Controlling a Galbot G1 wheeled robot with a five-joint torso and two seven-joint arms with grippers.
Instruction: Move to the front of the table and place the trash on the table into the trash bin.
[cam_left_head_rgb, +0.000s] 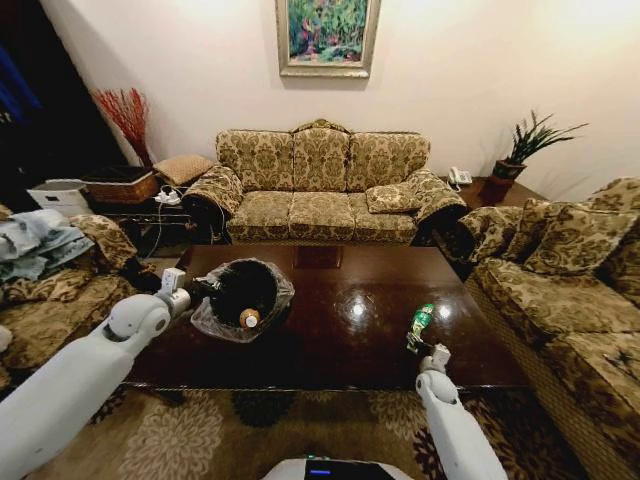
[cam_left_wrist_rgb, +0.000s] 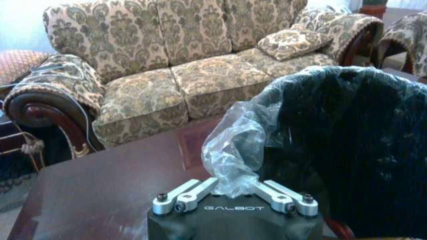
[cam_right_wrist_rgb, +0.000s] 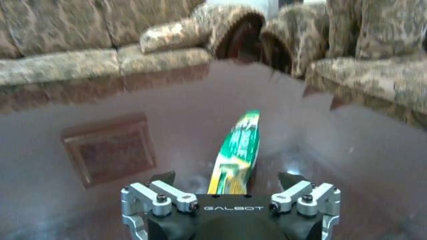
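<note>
Left gripper (cam_left_wrist_rgb: 235, 194) at bench's (cam_left_head_rgb: 330, 345) left side, jaws pinched on clear plastic liner (cam_left_wrist_rgb: 233, 150) of trash bin (cam_left_head_rgb: 243, 293). Bin on bench, tipped toward robot (white-capped dark bottle (cam_left_head_rgb: 249, 318) inside). Right gripper (cam_right_wrist_rgb: 230, 187) near bench's front right, jaws wide either side of green and yellow wrapper, lying flat.

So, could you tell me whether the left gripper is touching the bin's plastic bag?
Touching: the left wrist view shows the left gripper pinching the plastic bag of the trash bin.
</note>
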